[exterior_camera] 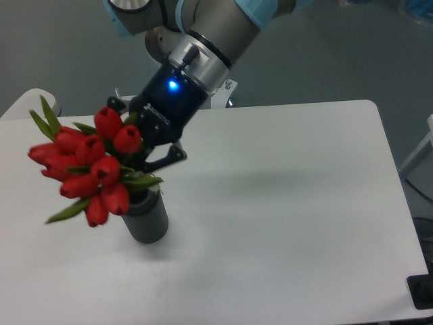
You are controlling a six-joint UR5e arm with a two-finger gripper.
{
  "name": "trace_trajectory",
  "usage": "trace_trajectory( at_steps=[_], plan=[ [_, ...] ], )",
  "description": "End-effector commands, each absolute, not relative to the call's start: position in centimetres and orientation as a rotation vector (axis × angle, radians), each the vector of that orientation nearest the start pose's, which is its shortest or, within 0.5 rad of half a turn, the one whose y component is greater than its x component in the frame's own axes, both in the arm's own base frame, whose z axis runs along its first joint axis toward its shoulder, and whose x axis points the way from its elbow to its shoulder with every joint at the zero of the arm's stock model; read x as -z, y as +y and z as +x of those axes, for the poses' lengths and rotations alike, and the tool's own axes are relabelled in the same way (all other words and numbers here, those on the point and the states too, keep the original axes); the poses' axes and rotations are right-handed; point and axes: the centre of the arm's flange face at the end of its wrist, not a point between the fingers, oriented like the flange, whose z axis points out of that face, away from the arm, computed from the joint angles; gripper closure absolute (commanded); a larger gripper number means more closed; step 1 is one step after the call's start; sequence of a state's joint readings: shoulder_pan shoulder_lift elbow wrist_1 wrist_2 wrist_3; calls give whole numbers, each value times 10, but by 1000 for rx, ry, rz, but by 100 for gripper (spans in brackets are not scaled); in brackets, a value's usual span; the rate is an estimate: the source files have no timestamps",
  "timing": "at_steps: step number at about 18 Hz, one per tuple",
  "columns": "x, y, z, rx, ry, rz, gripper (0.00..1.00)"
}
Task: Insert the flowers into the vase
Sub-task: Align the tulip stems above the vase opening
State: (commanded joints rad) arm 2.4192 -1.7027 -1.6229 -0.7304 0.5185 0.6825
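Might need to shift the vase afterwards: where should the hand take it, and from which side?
Probably the vase's ribbed lower wall, coming in level from its right or front. The flowers cover the mouth and spill over its left, so a top approach is blocked. The hand sits at the stems above the rim.

Matt dark grey ribbed vase (146,218). Smooth, slightly glossy red flowers (88,166) with green leaves. Smooth matt white bench (284,203). Black gripper (145,145) with a brushed metal ring (200,66).

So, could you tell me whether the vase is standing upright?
Yes, upright: the vase stands on the table, the flowers covering its mouth.
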Motion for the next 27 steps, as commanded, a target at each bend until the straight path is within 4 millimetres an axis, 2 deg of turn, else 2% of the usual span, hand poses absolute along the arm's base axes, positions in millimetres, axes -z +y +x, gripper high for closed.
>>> trace_trajectory(
  at_steps=[2,6,18,23,27],
  plan=[
    [-530,534,-259,363,248,-1972,73],
    [-529,532,-260,388,278,-1934,73],
    [-490,524,-250,395,343,-1936,72],
    [-473,520,-243,404,359,-1945,72],
    [-443,518,-240,410,400,-1953,72]
  ],
)
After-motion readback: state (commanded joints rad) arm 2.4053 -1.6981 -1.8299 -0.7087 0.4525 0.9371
